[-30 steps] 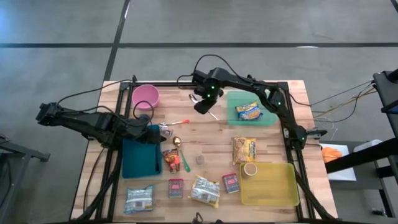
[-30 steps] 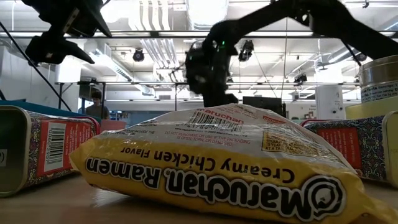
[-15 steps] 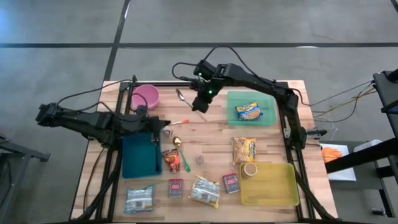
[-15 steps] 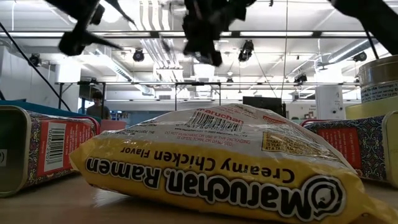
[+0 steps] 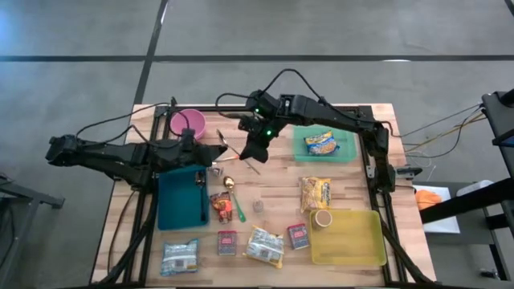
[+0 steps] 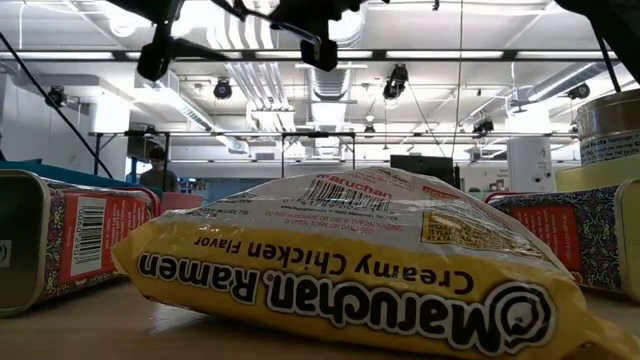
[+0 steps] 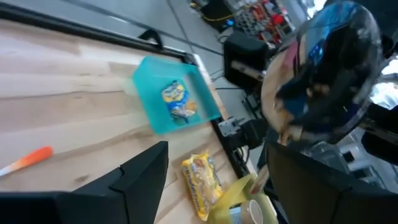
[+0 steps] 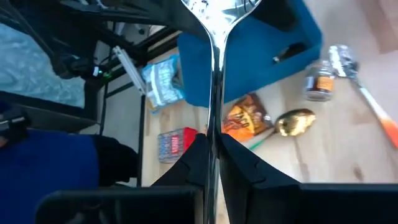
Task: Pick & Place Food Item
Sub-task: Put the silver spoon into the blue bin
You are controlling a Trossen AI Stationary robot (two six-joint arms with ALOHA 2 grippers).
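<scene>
Overhead, right hand [image 5: 250, 152] pinching slim shiny metal spoon [image 8: 214, 74], glossy crinkled ramen packet [image 6: 350, 270].

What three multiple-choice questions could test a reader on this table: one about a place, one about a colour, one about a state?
1. Where does the yellow snack bag lie?
A. in the green tray
B. in the yellow tray
C. on the bare wood

2. What colour is the bowl at the far side of the table?
A. white
B. pink
C. black

3. What is the state of the right gripper?
A. open and holding nothing
B. shut on a ramen packet
C. shut on a spoon

Answers:
1 A: the high view shows the bag inside the tray's rim.
2 B: the bowl is plainly pink from above.
3 C: the right wrist view shows the metal handle pinched between the fingers.
</scene>
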